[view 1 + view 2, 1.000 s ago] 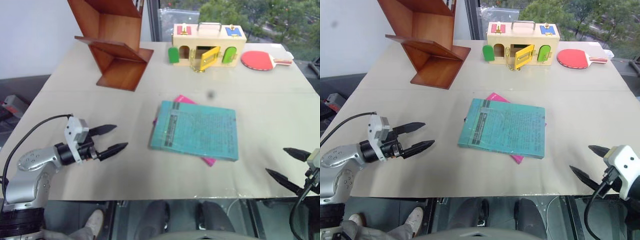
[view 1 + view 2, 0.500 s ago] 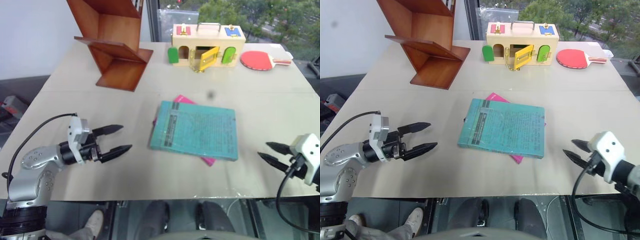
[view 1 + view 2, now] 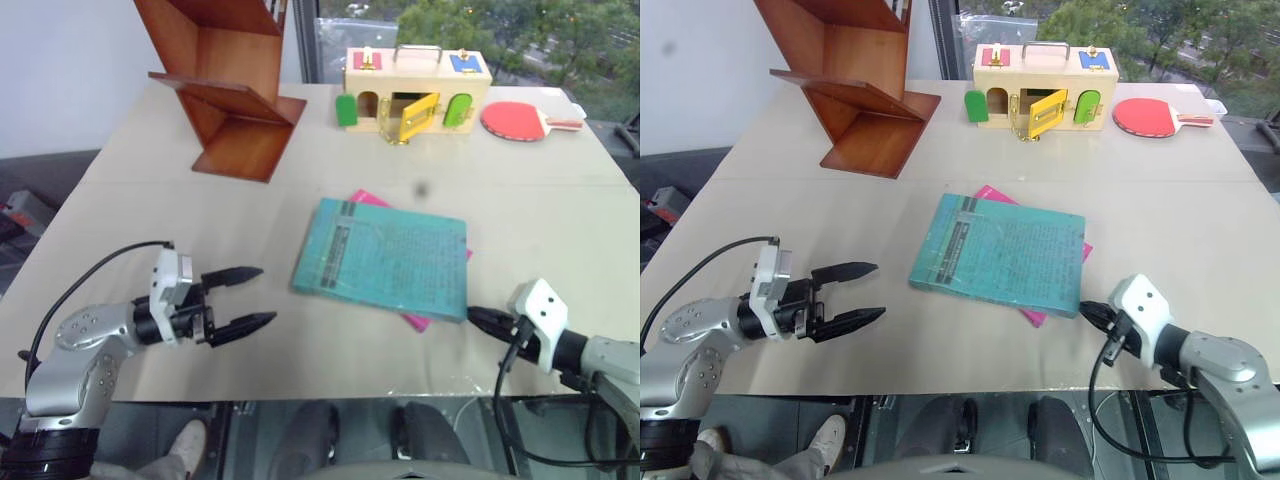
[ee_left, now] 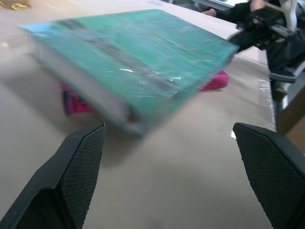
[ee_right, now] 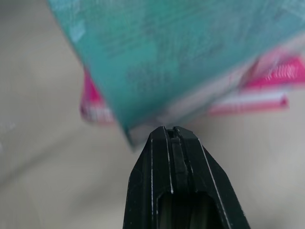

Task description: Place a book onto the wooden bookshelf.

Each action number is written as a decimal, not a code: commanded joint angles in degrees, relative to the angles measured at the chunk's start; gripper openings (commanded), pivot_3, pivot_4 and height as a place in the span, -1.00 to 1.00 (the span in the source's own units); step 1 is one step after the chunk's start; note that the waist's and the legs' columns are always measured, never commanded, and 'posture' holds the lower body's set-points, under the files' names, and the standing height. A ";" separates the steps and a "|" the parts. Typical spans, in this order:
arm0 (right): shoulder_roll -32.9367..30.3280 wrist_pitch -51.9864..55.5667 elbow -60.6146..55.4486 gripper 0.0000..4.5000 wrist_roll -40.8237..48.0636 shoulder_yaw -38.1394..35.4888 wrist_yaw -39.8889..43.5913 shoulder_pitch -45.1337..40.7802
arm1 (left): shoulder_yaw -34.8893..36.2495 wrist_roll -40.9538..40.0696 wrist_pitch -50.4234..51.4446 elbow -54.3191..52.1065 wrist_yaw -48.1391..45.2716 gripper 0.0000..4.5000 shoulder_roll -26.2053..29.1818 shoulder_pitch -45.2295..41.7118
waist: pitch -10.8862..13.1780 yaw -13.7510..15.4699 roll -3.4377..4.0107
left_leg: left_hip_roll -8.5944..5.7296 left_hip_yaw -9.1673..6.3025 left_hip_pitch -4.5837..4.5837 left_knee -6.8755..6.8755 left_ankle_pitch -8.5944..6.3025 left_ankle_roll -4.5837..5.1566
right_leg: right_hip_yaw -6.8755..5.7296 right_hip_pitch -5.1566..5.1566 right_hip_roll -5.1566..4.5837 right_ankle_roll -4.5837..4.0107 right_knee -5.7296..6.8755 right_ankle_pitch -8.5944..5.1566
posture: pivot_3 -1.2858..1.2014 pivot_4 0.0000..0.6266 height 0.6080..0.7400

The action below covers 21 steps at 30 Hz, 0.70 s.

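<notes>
At the near edge of the table [image 3: 560, 190], we bring both arms toward the book [image 3: 385, 257], which lies flat mid-table on top of a smaller pink book [image 3: 420, 321] and well apart from the wooden bookshelf [image 3: 225, 90] at the far left corner. Our right gripper [image 3: 478, 317] has its fingers pressed fully together and holds nothing, its tip set against the book's near right corner, apparently to nudge or pry the thin cover where no finger could slip under. Our left gripper [image 3: 250, 297] stands wide open and empty, aimed at the spine side, seemingly ready to catch that edge. Nothing has been lifted yet; the shelf awaits its book.
</notes>
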 commanded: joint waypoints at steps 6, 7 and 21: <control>1.66 3.34 -3.54 -0.98 2.15 5.56 -2.99 -5.81 | 0.78 -3.30 4.55 -3.49 3.97 1.00 -1.50 2.47 | 0.00 0.20 0.00 | 0.00 -0.03 0.01 0.05 0.00 0.00 | -0.04 0.01 -0.01 -0.01 0.04 0.00 | 0.03 -0.52 1.00; 1.78 3.48 -3.77 -0.98 2.09 6.16 -3.27 -6.12 | 0.59 -3.48 5.39 -3.92 5.30 1.00 -2.00 2.65 | 0.00 0.19 0.00 | 0.00 -0.03 0.01 0.05 0.00 0.00 | -0.04 0.00 -0.01 0.00 0.05 0.00 | 0.03 -0.52 1.00; -1.95 -2.26 -13.35 0.00 9.01 -12.52 2.10 9.86 | 1.91 -29.86 34.66 -6.57 37.00 1.00 -19.42 4.37 | -0.02 0.20 0.02 | 0.01 -0.16 -0.06 0.30 -0.02 0.03 | -0.12 0.09 -0.04 0.02 0.11 0.01 | 0.03 -0.52 1.00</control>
